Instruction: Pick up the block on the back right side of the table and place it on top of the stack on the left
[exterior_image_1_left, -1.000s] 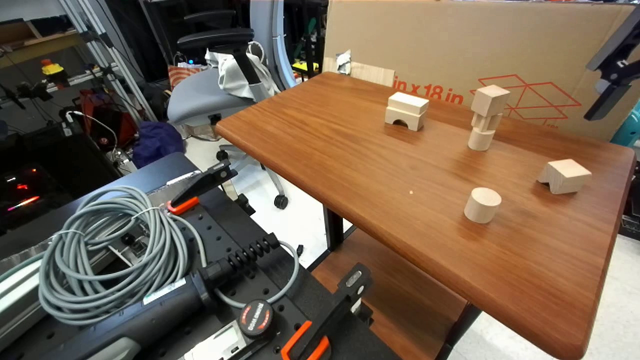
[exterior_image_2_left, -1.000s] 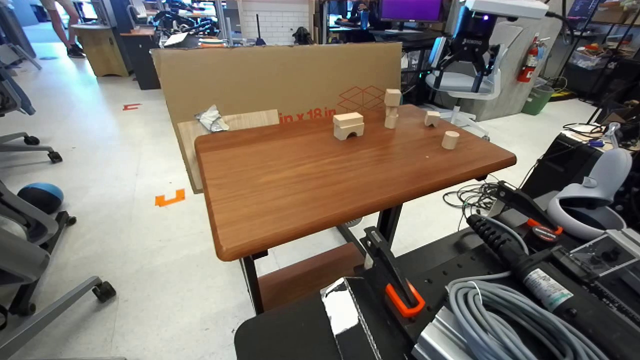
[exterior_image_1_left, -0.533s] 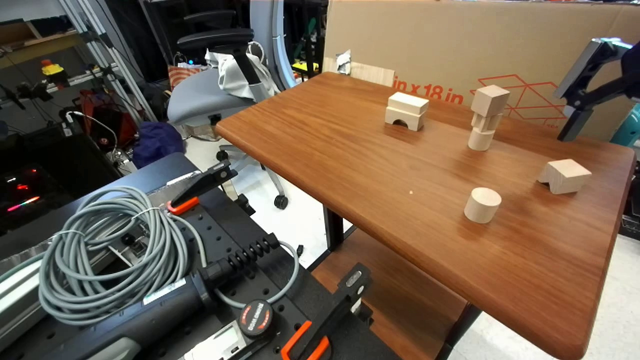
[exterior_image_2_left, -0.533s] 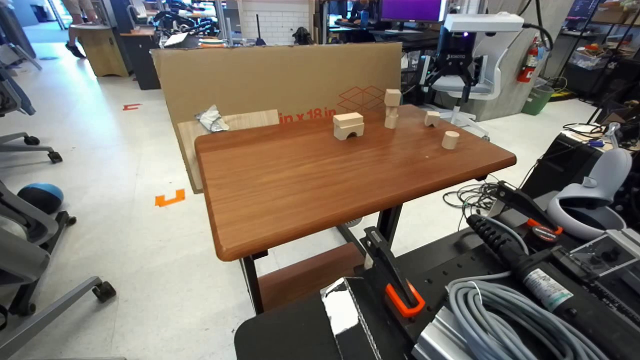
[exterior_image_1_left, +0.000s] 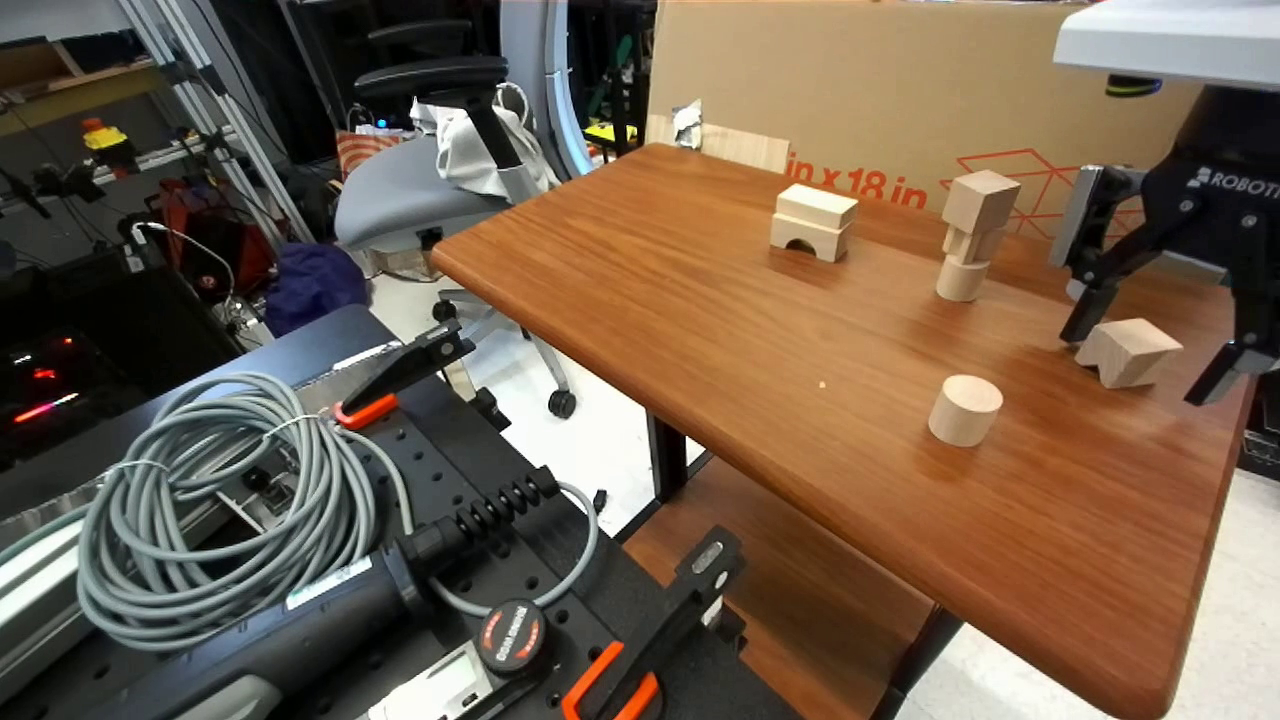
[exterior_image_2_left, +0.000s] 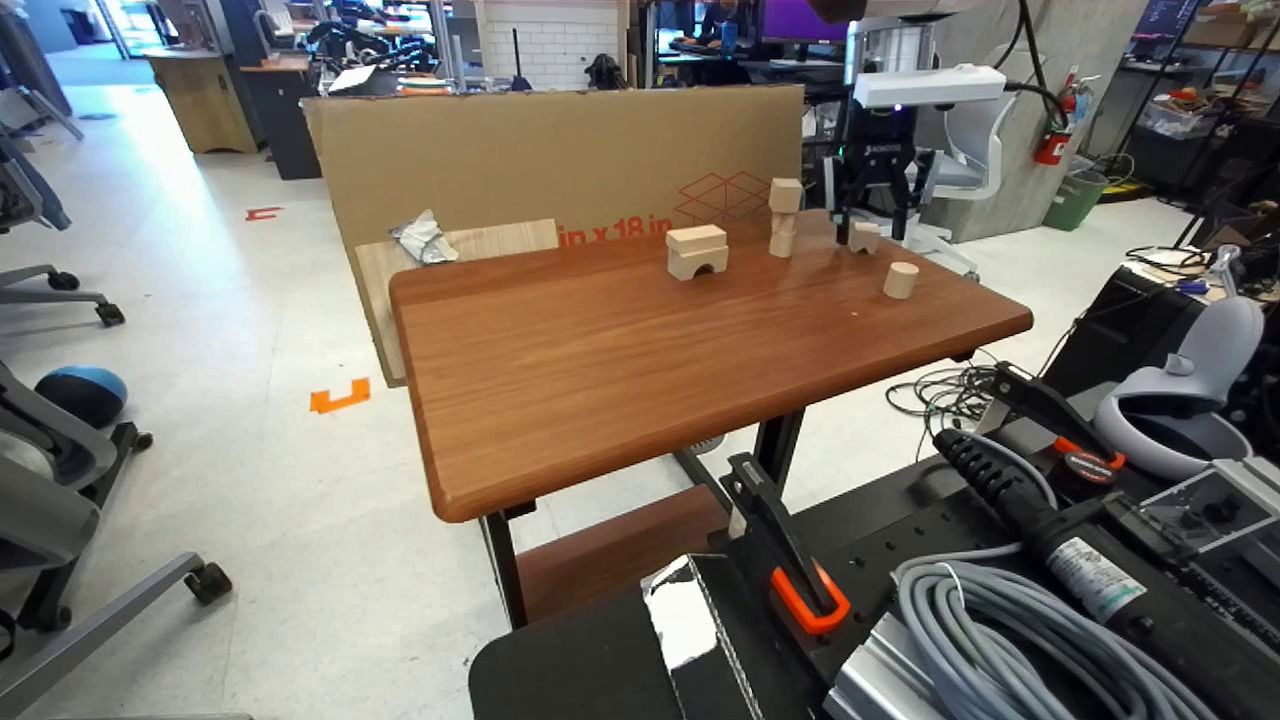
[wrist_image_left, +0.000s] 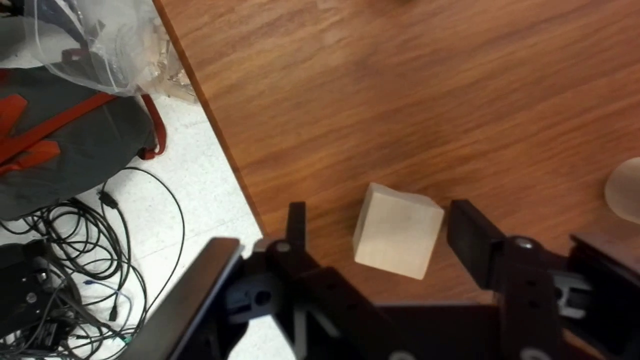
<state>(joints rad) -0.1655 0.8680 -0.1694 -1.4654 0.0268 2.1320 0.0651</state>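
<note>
The block, pale wood with a notch underneath, stands on the reddish-brown table (exterior_image_1_left: 700, 290) near its back right corner. It shows in both exterior views (exterior_image_1_left: 1130, 352) (exterior_image_2_left: 864, 237) and in the wrist view (wrist_image_left: 399, 232). My gripper (wrist_image_left: 378, 215) is open, with one finger on each side of the block. In the wrist view a gap shows on both sides, narrower at the right finger. The gripper also shows in both exterior views (exterior_image_1_left: 1142, 364) (exterior_image_2_left: 871, 236), low over the block. The stack (exterior_image_1_left: 813, 222), an arch block with a flat block on top, stands left (exterior_image_2_left: 697, 252), outside the wrist view.
A narrow tower of pale blocks (exterior_image_1_left: 962, 245) stands between the stack and the gripper. A short round cylinder (exterior_image_1_left: 965, 410) stands nearer the table's front (exterior_image_2_left: 900, 281). A cardboard sheet (exterior_image_2_left: 550, 150) rises behind the table. The table's side edge (wrist_image_left: 220, 135) is close to the gripper.
My gripper has come in from the right and down, from beyond the table's right end to around the block. The fingers have begun to close. The blocks have not moved.
</note>
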